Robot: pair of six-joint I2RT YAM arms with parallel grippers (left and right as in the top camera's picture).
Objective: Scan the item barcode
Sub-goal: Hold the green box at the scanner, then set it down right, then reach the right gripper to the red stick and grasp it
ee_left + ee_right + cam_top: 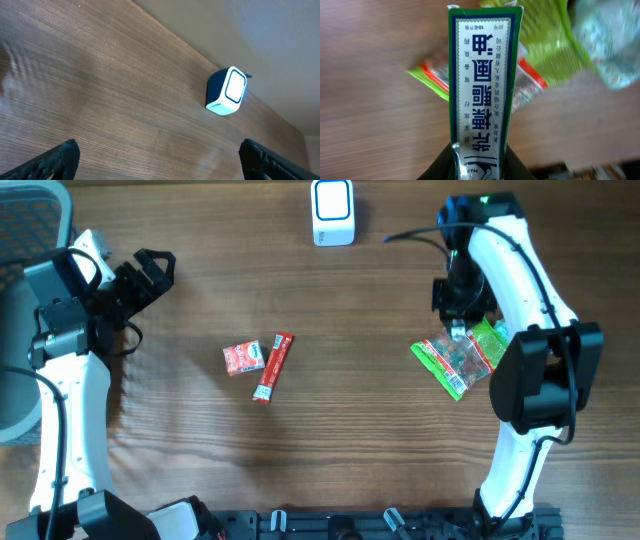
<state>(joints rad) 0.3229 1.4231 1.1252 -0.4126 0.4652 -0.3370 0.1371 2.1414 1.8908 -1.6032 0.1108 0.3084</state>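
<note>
My right gripper (458,318) is shut on a narrow box (481,75) with a green border and a white face printed in blue characters. In the right wrist view the box stands up from between the dark jaws of the gripper (481,162). In the overhead view the arm mostly hides it. The white and dark blue scanner (332,212) stands at the table's far edge, left of the right gripper, and is also in the left wrist view as the scanner (227,91). My left gripper (150,270) is open and empty at the far left; its dark fingertips (64,156) are wide apart over bare wood.
Green snack bags (462,356) lie just under and in front of the right gripper. A red stick packet (273,366) and a small red packet (243,358) lie mid-table. A grey plastic basket is beyond the left edge.
</note>
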